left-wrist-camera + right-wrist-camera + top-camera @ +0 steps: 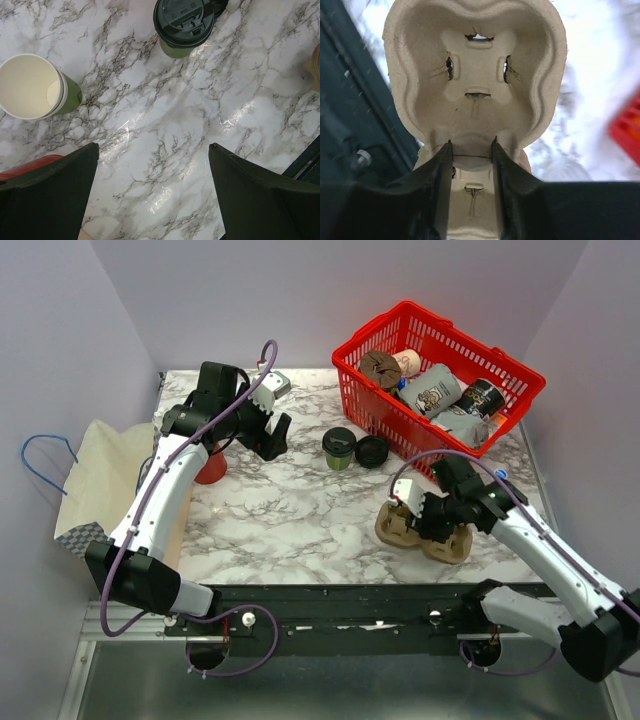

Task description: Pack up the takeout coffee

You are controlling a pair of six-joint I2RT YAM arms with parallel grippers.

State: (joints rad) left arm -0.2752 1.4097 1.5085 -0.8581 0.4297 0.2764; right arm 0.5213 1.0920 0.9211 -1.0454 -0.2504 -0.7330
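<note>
The takeout coffee [339, 447], an olive-green cup with a black lid, stands upright mid-table; it also shows at the top of the left wrist view [182, 22]. My left gripper [276, 438] hovers to its left, open and empty, above bare marble [154, 146]. A lidless green paper cup [32, 87] stands to the left of the gripper in the wrist view. My right gripper [428, 518] is shut on the middle ridge of a pulp cup carrier [400, 528], whose empty wells fill the right wrist view [475, 75] beyond the gripper [472, 145].
A loose black lid [371, 451] lies right beside the coffee. A red cup [210, 468] stands under the left arm. The red basket [520, 375] at the back right holds several packaged items. A paper bag [100, 475] lies at the left edge.
</note>
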